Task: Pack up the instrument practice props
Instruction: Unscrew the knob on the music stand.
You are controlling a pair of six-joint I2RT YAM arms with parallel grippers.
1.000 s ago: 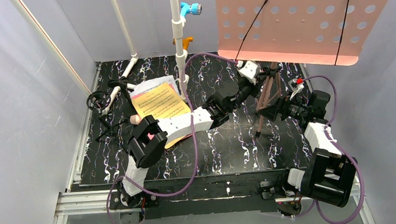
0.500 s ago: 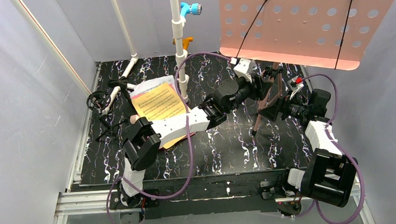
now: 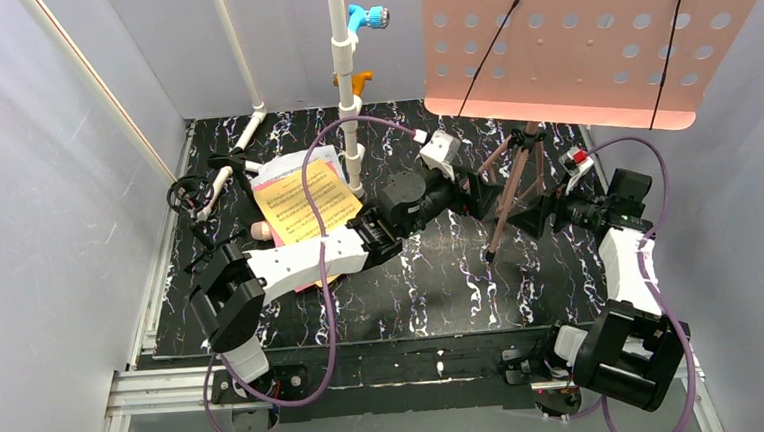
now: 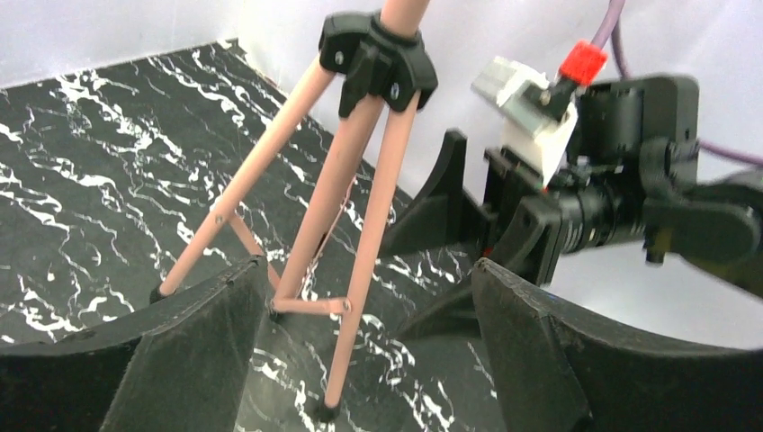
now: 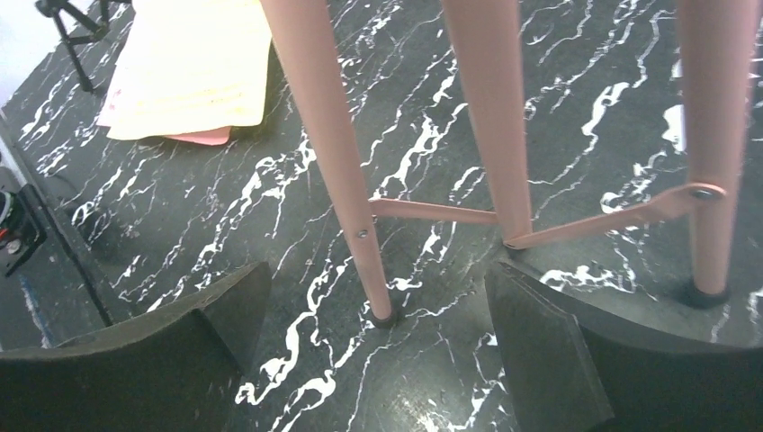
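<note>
The pink music stand's hole-punched desk (image 3: pixel 588 43) hangs high at the back right, and its tripod legs (image 3: pixel 511 183) stand on the black marbled table. My left gripper (image 3: pixel 482 195) is open just left of the legs; in the left wrist view the legs (image 4: pixel 360 207) stand beyond its spread fingers (image 4: pixel 207 342), apart from them. My right gripper (image 3: pixel 540 211) is open on the legs' right side, and one leg (image 5: pixel 337 162) stands beyond its gap. Yellow, pink and white sheet-music pages (image 3: pixel 302 201) lie at the left, with a beige-pink tube end (image 3: pixel 257 230) beside them.
A white pipe frame (image 3: pixel 348 78) with blue and orange fittings rises at the back centre, close to the pages. Black cabled bits (image 3: pixel 197 197) lie at the far left. Grey walls close in both sides, and a metal rail (image 3: pixel 168 384) runs along the near edge.
My left gripper has opened, let go of the stand near its hub and drawn back to the left. The stand's desk has shifted slightly. The right gripper stays open.
</note>
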